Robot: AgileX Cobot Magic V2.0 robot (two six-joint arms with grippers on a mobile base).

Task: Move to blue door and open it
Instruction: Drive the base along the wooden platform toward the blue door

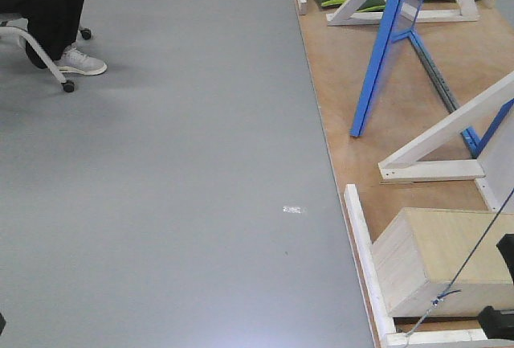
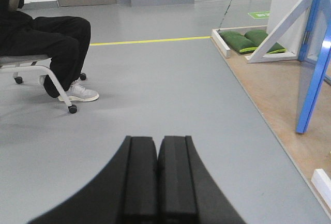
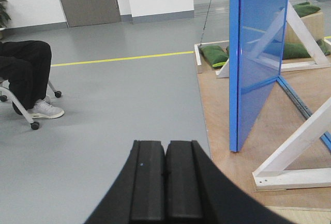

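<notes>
Both arms tucked, base on grey floor (image 1: pixel 177 203), not yet at the target.

L claw (image 2: pixel 157 149): pads pressed flat together, no gap, nothing held. R claw (image 3: pixel 165 154): same, fully closed, empty.

Blue door (image 3: pixel 258 53) is ahead and to the right of the R claw. It stands upright on the plywood platform (image 3: pixel 222 125), long axis vertical, with its thin edge turned toward me and its glossy face angling away to the right. From the L claw it sits far out at the right margin of the view and well apart. The R arm looks clearly nearer, so I'd use that one for the door.

Can't make out the lever handle in any view. There's a small grey fitting on the door edge in the L wrist cam, prob. the latch plate, too small to be sure.

White frame braces (image 3: pixel 295 151) are right of the door base. Green sandbags (image 3: pixel 213 54) lie beyond it. Wooden box (image 1: pixel 442 259) sits near-right on the platform.

Seated person (image 2: pixel 51 43) on a wheeled chair is well left of both claws, clear of the route.

My read: the approach isn't finished. The base needs to go fwd and swing right until the door face and handle side come into view, then the R claw opens.
</notes>
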